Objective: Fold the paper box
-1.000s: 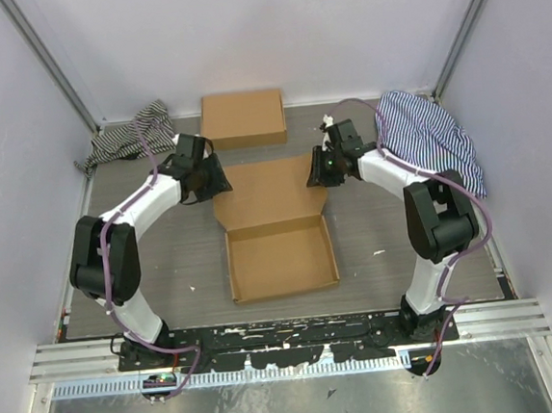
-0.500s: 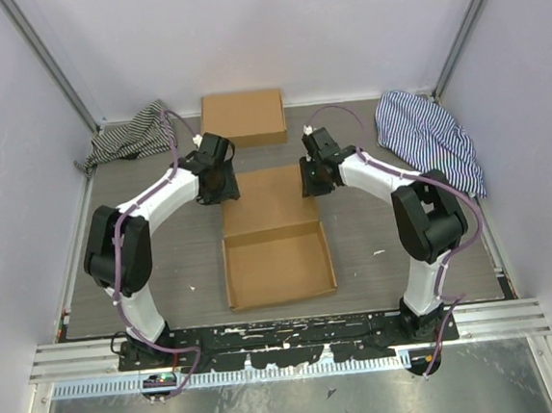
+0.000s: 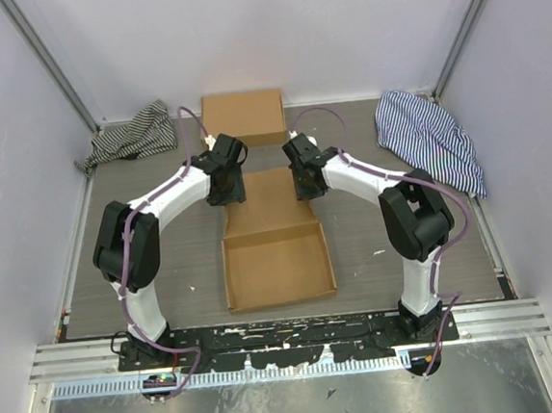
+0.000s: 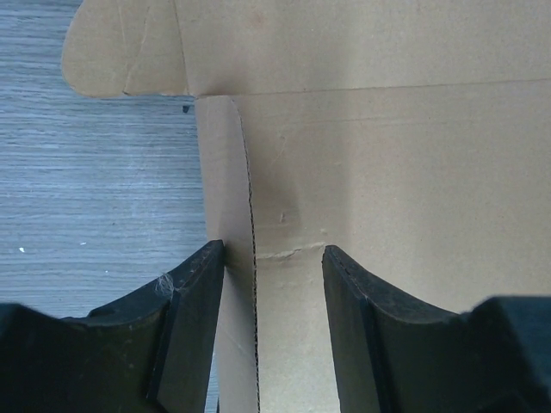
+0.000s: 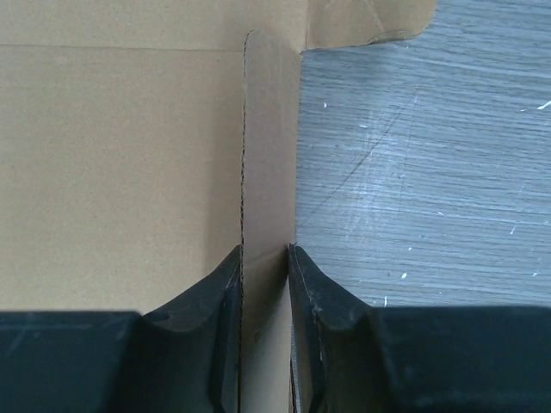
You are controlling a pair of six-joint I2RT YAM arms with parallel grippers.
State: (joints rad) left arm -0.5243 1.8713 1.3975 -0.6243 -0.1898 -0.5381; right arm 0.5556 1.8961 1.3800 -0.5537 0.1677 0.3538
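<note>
The paper box lies mid-table: a formed shallow tray nearest me, its lid flat on the far side. My left gripper is at the lid's left edge. In the left wrist view its jaws stand open astride the raised left side flap; the left finger is against the flap and the right one stands well clear of it. My right gripper is at the lid's right edge. In the right wrist view it is shut on the upright right side flap, a finger on each face.
A ready-formed brown box sits against the back wall just beyond the lid. A black-and-white striped cloth lies at the back left and a blue striped cloth at the back right. Side walls close in the table.
Both grippers have moved slightly inward at the lid's two side edges. The lid's side flaps now stand up, and the right jaws have narrowed onto theirs.
</note>
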